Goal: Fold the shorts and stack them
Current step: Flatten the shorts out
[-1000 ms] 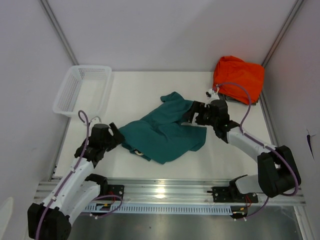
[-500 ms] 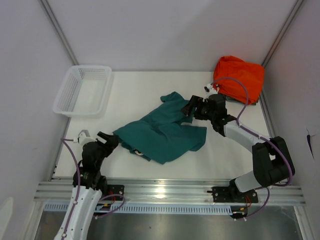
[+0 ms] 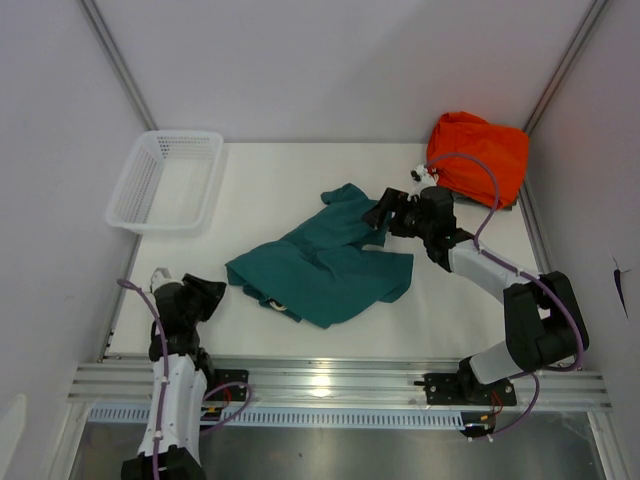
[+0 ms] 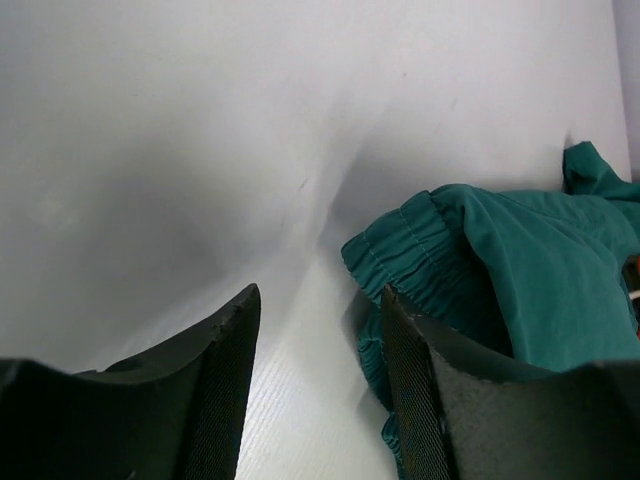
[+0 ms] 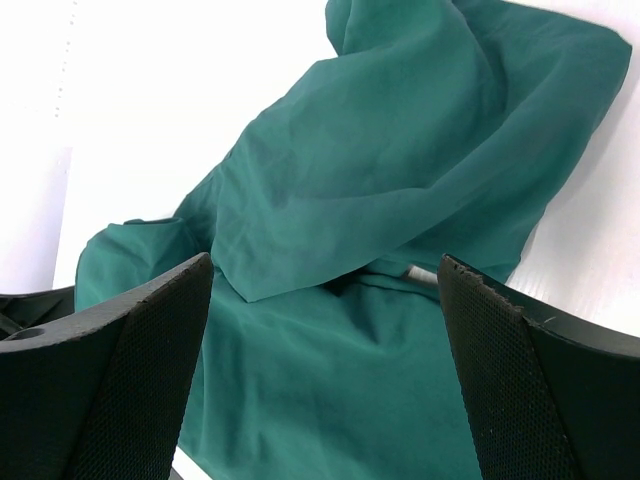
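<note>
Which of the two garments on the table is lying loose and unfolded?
The teal-green shorts, spread crumpled in the middle of the table. The orange garment sits as a compact bundle in the far right corner.

- The shorts (image 4: 520, 260) run off the right and bottom edges of the left wrist view, and a finger (image 4: 440, 400) of the left pincer (image 4: 318, 292) covers part of the waistband.
- In the right wrist view they run off the bottom edge, partly behind the fingers of the right pincer (image 5: 325, 260).
- A pale tip (image 5: 418, 273) shows under a fold, too small to tell what it is.
- From above, the left arm (image 3: 170, 390) is cut off at the bottom edge.
</note>
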### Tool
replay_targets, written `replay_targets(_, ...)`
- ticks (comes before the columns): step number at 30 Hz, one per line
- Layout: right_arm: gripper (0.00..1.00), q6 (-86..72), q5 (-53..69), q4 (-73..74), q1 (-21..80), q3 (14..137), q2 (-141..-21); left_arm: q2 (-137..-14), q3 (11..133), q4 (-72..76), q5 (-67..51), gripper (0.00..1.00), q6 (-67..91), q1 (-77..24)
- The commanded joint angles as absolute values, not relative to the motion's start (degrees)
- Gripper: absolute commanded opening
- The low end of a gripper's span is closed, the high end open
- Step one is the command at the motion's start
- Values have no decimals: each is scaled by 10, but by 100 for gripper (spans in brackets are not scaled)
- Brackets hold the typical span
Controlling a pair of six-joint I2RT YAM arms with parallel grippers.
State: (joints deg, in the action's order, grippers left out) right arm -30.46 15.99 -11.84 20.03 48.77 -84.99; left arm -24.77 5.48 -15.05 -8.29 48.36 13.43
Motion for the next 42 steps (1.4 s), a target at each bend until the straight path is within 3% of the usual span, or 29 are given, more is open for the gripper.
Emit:
replay_targets(1, 94, -310, 173, -147, 195, 495, -857, -276, 42, -56, -162, 54, 467, 148)
replay_targets(7, 94, -312, 187, -152, 191, 495, -863, -290, 33, 24, -192, 76, 446, 148)
replay_targets(10, 93, -314, 193, -156, 190, 496, -865, -279, 33, 25, -180, 75, 446, 148)
replay_targets(15, 93, -316, 204, -160, 189, 495, -863, -363, 45, 61, -185, 69, 439, 148)
replay_targets(27, 94, -324, 227, -172, 180, 488, -867, -506, 70, 160, -203, 72, 426, 148)
replay_targets(37, 93, -327, 234, -176, 178, 485, -863, -656, 58, 338, -251, 65, 460, 147)
replay_targets(42, 93, -329, 234, -177, 175, 487, -864, -736, 69, 398, -273, 41, 473, 147)
